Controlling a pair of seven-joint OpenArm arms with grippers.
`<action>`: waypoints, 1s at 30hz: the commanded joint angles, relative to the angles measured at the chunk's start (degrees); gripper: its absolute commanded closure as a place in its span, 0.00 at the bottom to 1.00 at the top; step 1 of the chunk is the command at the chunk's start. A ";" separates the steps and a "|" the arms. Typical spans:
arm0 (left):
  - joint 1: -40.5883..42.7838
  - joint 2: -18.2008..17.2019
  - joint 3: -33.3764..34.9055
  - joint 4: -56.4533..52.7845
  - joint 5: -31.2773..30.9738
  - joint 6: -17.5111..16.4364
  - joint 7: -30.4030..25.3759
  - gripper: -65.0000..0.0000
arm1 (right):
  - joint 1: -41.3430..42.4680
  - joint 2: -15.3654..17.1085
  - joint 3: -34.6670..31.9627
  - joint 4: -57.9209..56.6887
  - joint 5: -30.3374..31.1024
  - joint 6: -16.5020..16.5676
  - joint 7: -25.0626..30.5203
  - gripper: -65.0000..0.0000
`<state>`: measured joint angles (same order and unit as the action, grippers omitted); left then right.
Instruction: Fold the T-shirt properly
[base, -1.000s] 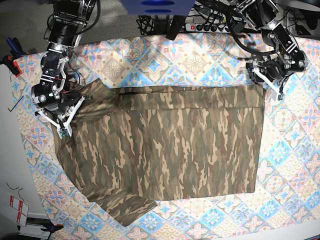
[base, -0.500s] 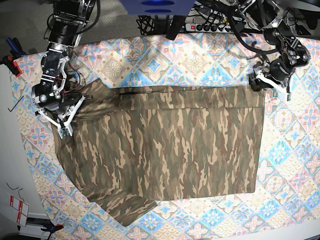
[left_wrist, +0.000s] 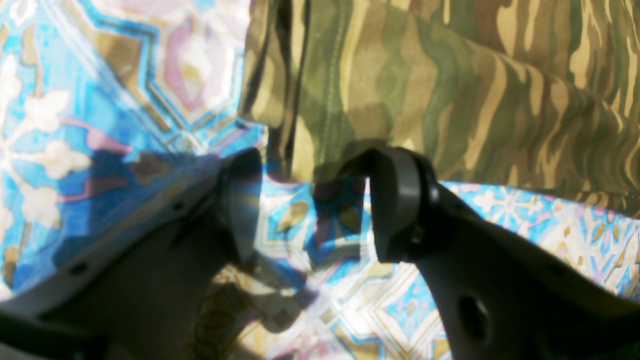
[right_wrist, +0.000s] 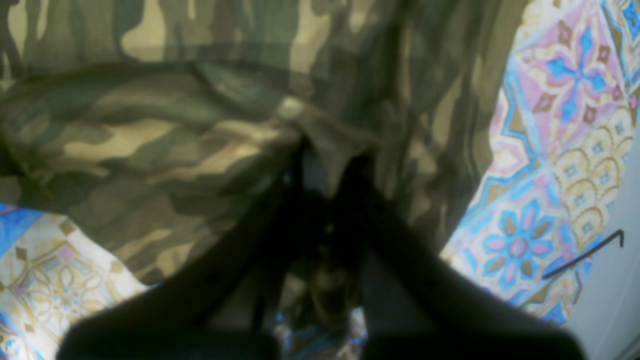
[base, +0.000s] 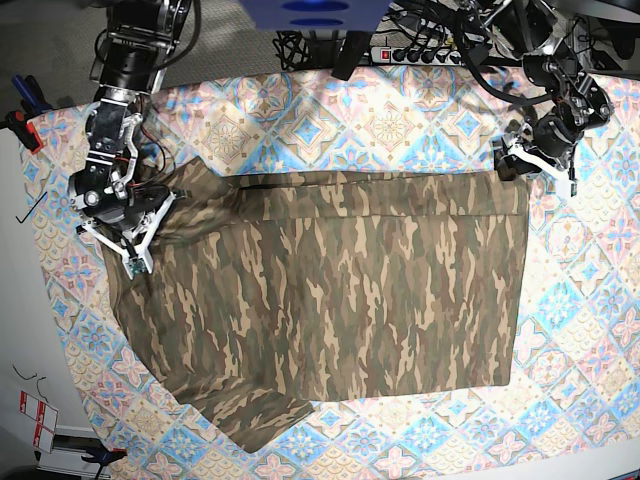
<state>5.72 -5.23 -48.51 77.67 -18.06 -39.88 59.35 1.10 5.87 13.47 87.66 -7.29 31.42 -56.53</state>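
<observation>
The camouflage T-shirt (base: 330, 290) lies spread flat over the table, with one sleeve at the bottom left. My left gripper (base: 522, 162) is at the shirt's top right corner. In the left wrist view it (left_wrist: 315, 200) is open, and the shirt's hemmed corner (left_wrist: 350, 90) lies just beyond the fingertips (left_wrist: 400, 200). My right gripper (base: 133, 250) is at the shirt's upper left edge. In the right wrist view it (right_wrist: 322, 185) is shut on a bunched fold of the T-shirt (right_wrist: 150, 140).
A pastel tile-patterned cloth (base: 400, 120) covers the table under the shirt. A power strip with cables (base: 420, 52) lies at the back. A black hex key (base: 30, 208) rests on the white table edge at left, near clamps (base: 22, 110).
My left gripper has turned and shifted slightly towards the shirt's top right corner. My right gripper has shifted slightly rightwards, still holding the fabric.
</observation>
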 joint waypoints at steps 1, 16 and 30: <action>-0.48 -0.52 -0.15 0.70 -0.97 -0.12 -0.58 0.54 | 0.96 0.59 0.11 1.09 0.12 0.01 0.93 1.00; -1.63 -0.35 -0.41 0.97 -1.14 -0.12 -1.02 0.84 | 0.96 0.59 0.02 1.09 0.12 0.01 0.93 1.00; -0.66 -0.26 -3.40 11.61 -0.88 -0.12 -0.41 0.87 | 0.96 0.59 0.02 1.00 0.12 0.01 0.93 1.00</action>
<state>4.82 -4.89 -51.77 88.40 -18.46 -39.86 59.33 1.08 5.89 13.47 87.66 -7.31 31.42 -56.40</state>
